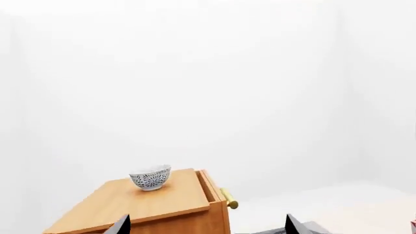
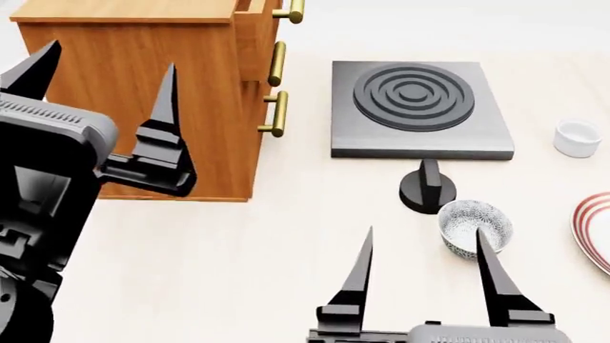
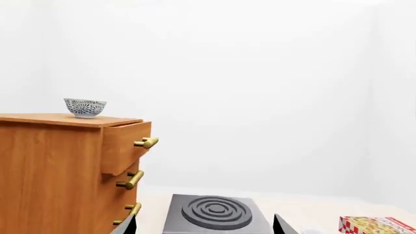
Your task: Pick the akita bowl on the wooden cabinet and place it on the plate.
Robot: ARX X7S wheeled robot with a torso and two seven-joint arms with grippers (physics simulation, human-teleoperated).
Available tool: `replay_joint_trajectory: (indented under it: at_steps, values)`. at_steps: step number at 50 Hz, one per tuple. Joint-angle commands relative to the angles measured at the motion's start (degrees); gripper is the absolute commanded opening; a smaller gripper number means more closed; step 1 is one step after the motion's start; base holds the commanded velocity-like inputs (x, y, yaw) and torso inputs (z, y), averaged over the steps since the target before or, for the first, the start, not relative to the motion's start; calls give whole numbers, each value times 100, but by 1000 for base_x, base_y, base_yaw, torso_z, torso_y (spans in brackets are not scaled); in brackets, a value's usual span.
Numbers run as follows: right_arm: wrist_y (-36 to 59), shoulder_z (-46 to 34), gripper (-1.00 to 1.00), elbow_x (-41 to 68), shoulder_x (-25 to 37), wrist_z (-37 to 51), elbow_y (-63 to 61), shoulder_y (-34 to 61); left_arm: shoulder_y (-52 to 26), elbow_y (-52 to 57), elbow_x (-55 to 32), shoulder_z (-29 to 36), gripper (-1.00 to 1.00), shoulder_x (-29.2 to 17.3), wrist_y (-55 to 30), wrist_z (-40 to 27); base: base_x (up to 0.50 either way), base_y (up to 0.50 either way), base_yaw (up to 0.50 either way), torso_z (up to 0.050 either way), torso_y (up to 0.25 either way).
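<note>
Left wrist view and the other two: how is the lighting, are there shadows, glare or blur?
Left wrist view: flat, even light, washed-out white walls; the akita bowl on the wooden cabinet stays sharp, with hardly any shadow. Head view: soft faint shadows beside the stove; no glare, no blur. Right wrist view: same pale haze, sharp edges, brass handles only mildly shiny.

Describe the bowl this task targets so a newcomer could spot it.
Find the wooden cabinet; the akita bowl stands alone on its top. Its patterned twin sits low on the floor by the stove.
</note>
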Motion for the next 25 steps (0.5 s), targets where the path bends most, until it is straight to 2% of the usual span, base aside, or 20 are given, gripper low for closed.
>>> replay_joint_trajectory:
  at_steps: [1, 7, 13, 25]
  values:
    - [473, -12, 100, 10, 78, 64, -645, 178, -1059, 73, -233, -49, 100, 110, -830, 7, 0, 0, 0, 0, 0]
    - [400, 47, 100, 43, 81, 120, -663, 138, -1533, 84, -360, -90, 100, 180, -1195, -5, 0, 0, 0, 0, 0]
    - [742, 27, 100, 74, 114, 171, -1150, 262, -2140, -52, -427, -15, 100, 211, -1530, 48, 0, 0, 0, 0, 0]
    - [776, -17, 100, 47, 152, 257, -1386, 197, -2797, -170, -576, 26, 100, 327, -1878, 72, 0, 0, 0, 0, 0]
